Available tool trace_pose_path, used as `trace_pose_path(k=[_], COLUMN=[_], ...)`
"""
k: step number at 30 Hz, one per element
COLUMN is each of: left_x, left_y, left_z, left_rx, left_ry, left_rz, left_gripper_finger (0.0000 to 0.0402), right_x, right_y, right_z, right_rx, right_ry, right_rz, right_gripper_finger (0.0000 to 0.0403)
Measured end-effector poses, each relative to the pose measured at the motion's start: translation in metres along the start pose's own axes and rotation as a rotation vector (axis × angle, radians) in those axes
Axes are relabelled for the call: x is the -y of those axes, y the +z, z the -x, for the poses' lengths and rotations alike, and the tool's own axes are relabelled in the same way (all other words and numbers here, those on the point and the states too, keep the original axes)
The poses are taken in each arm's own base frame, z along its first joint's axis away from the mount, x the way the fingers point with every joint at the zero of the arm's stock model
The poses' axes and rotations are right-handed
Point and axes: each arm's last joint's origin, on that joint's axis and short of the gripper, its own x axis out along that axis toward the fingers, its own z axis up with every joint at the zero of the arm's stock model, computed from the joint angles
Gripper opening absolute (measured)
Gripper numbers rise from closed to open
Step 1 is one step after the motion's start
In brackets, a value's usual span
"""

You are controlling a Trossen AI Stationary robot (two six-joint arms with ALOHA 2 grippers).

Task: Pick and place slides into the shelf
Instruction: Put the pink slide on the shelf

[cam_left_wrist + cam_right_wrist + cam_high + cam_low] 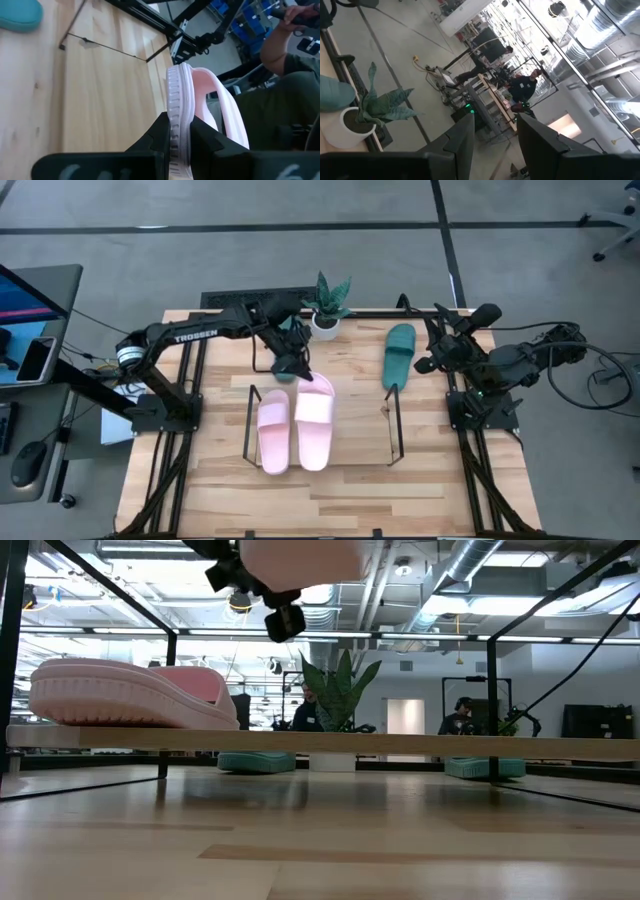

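Observation:
My left gripper (300, 372) is shut on one pale pink slide (315, 423), which hangs high over the shelf (395, 430) and shows at the top of the low view (300, 555). The second pink slide (272, 438) lies flat on the shelf beside it, sole down (130, 695). One dark green slide (399, 355) lies on the table just beyond the shelf's right end. The other green slide (257, 762) lies behind the shelf, mostly hidden under my left arm in the high view. My right gripper (495, 142) is open and holds nothing, near the table's right edge beside the green slide. My left gripper pinches the pink slide's sole at its far end (179, 107), one finger (160, 135) on one face of the sole and one finger (205, 137) on the other. The fingers slant down from the far left. The slide is lifted clear, its strap (230, 107) beyond the fingers.
A small potted plant (328, 305) stands at the table's far edge between the two green slides. The shelf's right half (365, 425) holds nothing. A black frame edges the table (190, 380). A person (285, 75) sits beyond the table; others show in the room behind.

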Motion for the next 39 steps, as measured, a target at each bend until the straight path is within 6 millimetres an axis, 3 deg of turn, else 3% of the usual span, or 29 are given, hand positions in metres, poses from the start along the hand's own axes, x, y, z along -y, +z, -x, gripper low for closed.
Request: trace_pose_path(k=[6,19,39], left_x=[-0.005,-0.027,-0.058], left_y=[-0.003,-0.022,-0.067], left_z=[0.007,-0.001,-0.004], left_rx=[-0.006,0.017,-0.012], left_ry=[0.004,-0.050,0.016], left_rz=[-0.014,0.036,0.047], left_gripper_finger=[0.0025,0.0025,0.0025], right_x=[0.000,0.002,0.002], right_y=[0.000,-0.002,-0.002], right_z=[0.000,-0.013,-0.015], right_rx=[-0.001,-0.049,-0.054], right_ry=[-0.001,-0.035,-0.038], right_rz=[-0.005,0.006,0.009], right_gripper_finger=[0.0139,0.0139,0.0139])
